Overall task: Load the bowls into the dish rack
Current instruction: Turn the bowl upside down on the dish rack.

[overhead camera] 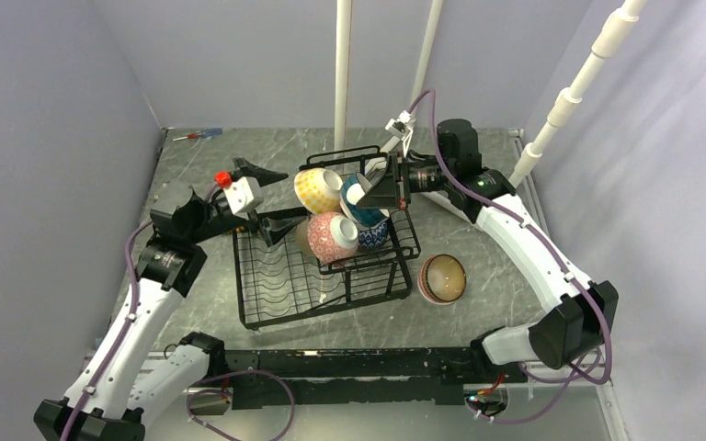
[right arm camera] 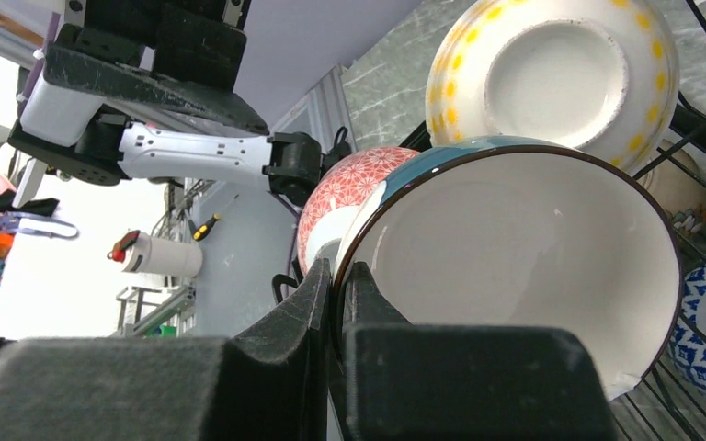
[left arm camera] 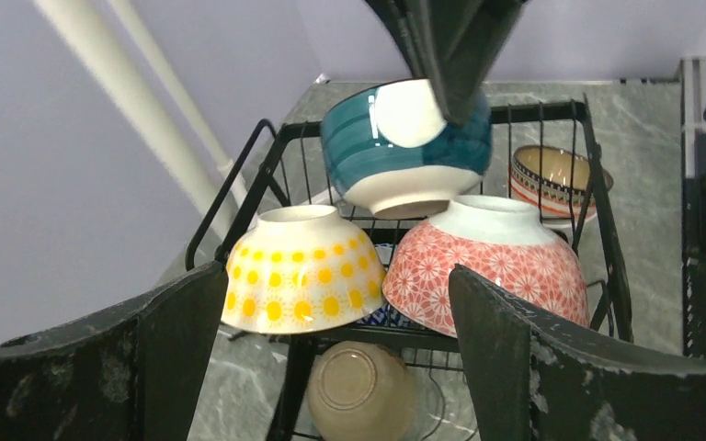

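right tool (right arm camera: 335, 276) is pinched shut on the rim of the teal bowl (right arm camera: 515, 266), holding it tilted over the top basket of the dish rack (overhead camera: 276, 276) beside the yellow bowl (overhead camera: 317, 188) and pink bowl (overhead camera: 333, 236), left tool (overhead camera: 271, 200) wide open and empty, so I'd guess next it needs easing into a gap, then letting go

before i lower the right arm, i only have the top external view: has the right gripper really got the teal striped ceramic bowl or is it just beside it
Observer: It has it. In the right wrist view the right gripper is shut on the rim of the teal striped ceramic bowl, one finger inside and one outside.
Operator: ok and whats the pale thing left of the pink-red patterned bowl
Observer: The left wrist view shows a plain beige ceramic bowl, lower than the upper basket of the black wire dish rack, its foot ring facing that camera.
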